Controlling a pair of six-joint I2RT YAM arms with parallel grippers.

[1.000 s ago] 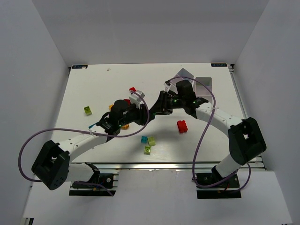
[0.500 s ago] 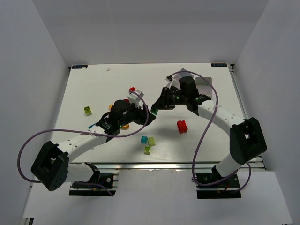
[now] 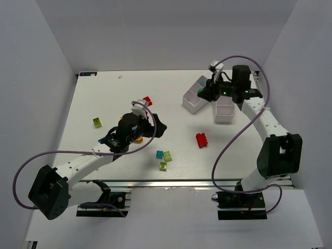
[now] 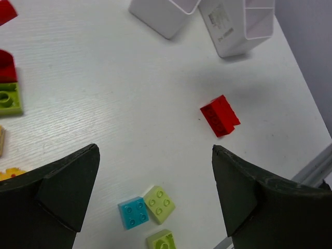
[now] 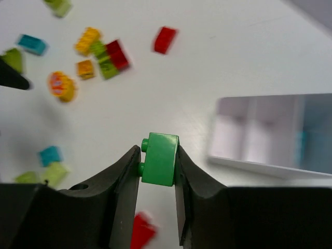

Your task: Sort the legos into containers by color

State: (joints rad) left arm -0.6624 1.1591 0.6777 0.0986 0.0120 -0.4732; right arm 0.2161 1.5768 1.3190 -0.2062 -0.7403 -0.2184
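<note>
White tabletop (image 3: 104, 93) carries the loose legos (image 3: 164, 155). We hold a green brick (image 5: 160, 155) pinched in our right tool (image 5: 157, 168), just beside the white trays (image 3: 223, 118). Our left tool (image 4: 155, 150) hangs spread, empty. Next, we judge, the brick needs lowering into a compartment for greens.

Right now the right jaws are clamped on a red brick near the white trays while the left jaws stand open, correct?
Not quite. The brick in the right jaws is green, not red; the right wrist view shows it. They do hold it near the white trays, and the left jaws do stand open.
</note>
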